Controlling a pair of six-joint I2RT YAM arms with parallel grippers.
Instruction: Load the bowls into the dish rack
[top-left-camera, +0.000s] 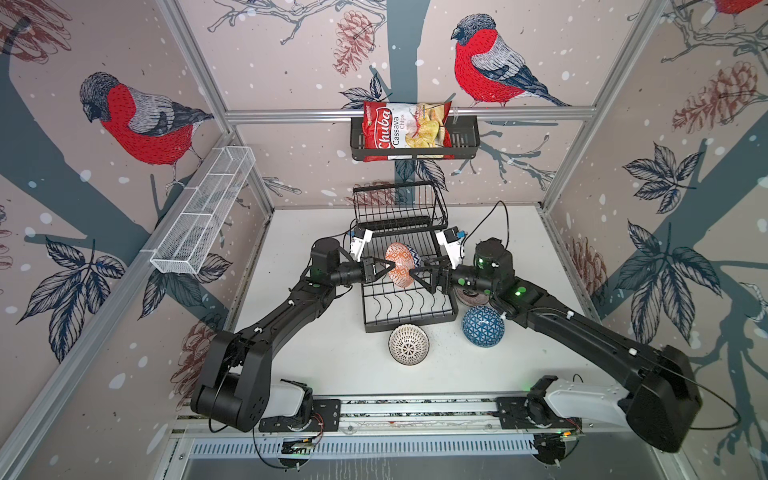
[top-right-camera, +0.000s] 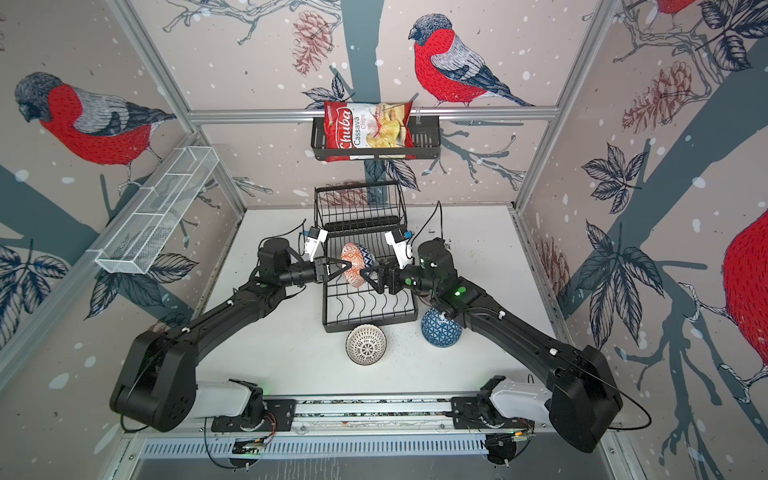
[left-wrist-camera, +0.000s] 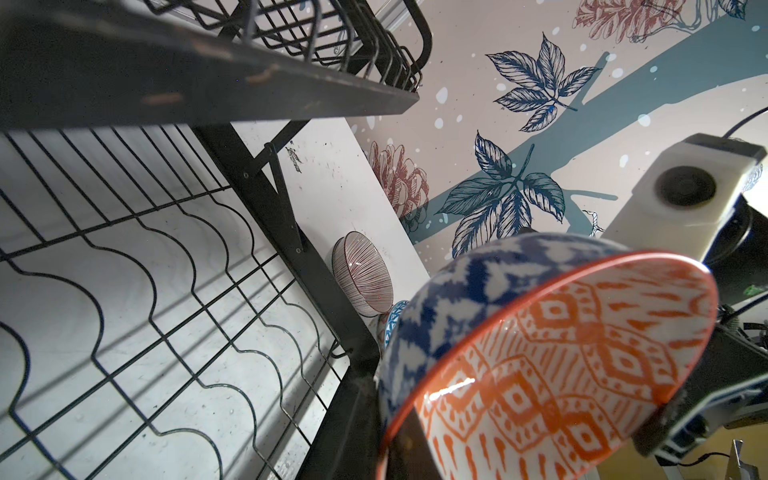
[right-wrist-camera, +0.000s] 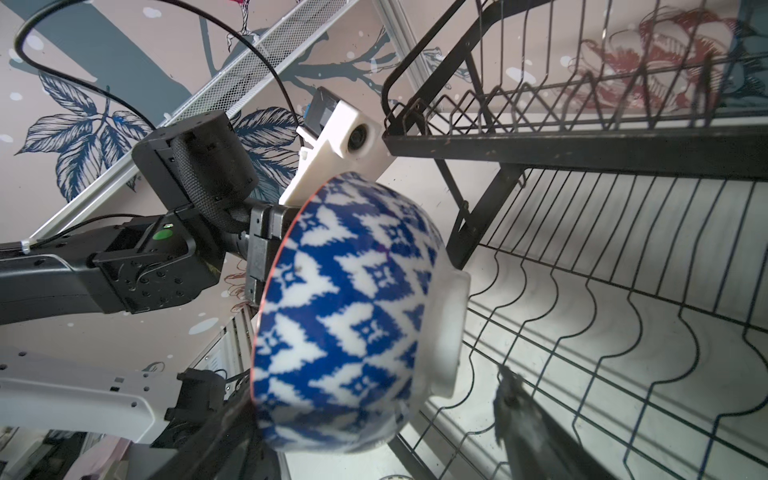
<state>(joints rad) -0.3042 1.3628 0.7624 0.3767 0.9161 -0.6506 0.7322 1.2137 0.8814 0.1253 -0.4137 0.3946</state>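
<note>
A bowl (top-left-camera: 398, 266), orange-patterned inside and blue-and-white outside, hangs on edge over the wavy lower tier of the black dish rack (top-left-camera: 409, 309). My left gripper (top-left-camera: 387, 266) is shut on its rim; in the left wrist view one finger (left-wrist-camera: 411, 451) lies across the orange inside. My right gripper (top-left-camera: 418, 281) is open beside the bowl's blue underside (right-wrist-camera: 345, 299), its fingers spread wide to either side. A dotted white bowl (top-left-camera: 408, 344) and a blue-triangle bowl (top-left-camera: 483, 326) sit in front of the rack. Right of the rack lies a mauve-striped bowl (left-wrist-camera: 361, 272).
The rack's raised basket tier (top-left-camera: 399, 208) stands at the far end, just beyond both wrists. A black basket with a chip bag (top-left-camera: 415, 139) hangs on the back wall. A white mesh trough (top-left-camera: 203, 212) lines the left wall. My right forearm passes above the striped bowl.
</note>
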